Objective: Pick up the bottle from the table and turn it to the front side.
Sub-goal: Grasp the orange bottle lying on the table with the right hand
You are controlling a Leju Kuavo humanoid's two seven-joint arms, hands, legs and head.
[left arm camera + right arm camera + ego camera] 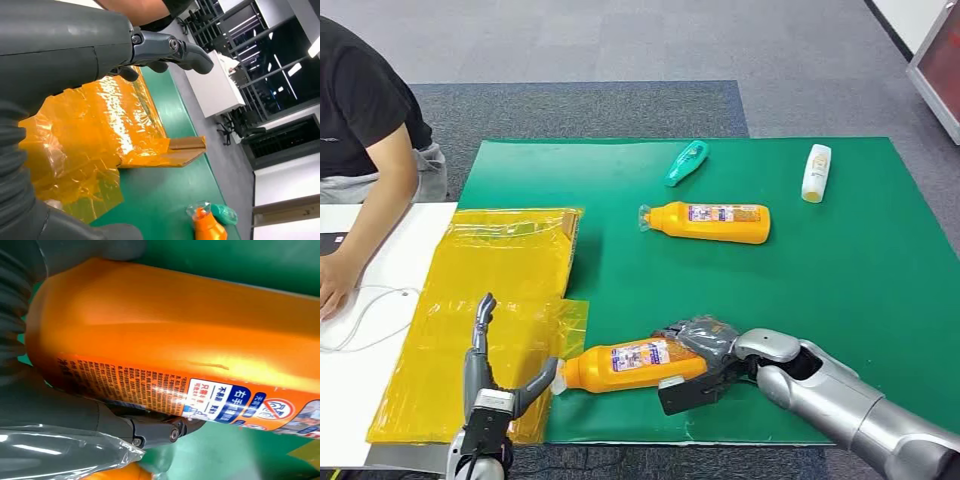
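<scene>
1. Currently we have the right hand [697,360] wrapped round the base end of the near orange bottle [633,364], thumb on one side and fingers on the other, as the right wrist view confirms. The bottle lies on its side at about 6 o'clock on the green mat [848,300], cap pointing toward 9 o'clock, close to the mat's near edge.

2. Our left hand [497,385] holds nothing; its fingers are spread, one raised and the thumb reaching toward the bottle's cap, just beside it. We cannot tell whether it touches the cap.

3. We judge the grasp made but the lift not yet begun: the bottle appears to rest on the mat.

4. Risk: the grip sits at the base end, so the cap end may droop on lifting and the glossy body may slip or roll in the hand during the turn.

5. Risk: the yellow plastic sheet [493,300] lies just beside the cap at 9 o'clock; a swinging neck could snag it or knock the left hand.

6. Risk: the label [641,355] already faces partly up; over-rotating would lose the front side.

7. Other items: a second orange bottle [709,222] near centre, a teal bottle [687,162] and a white bottle [816,172] toward 12 to 1 o'clock, all well apart. A person's arm [365,220] rests on the white table [395,250] at 9 o'clock.
</scene>
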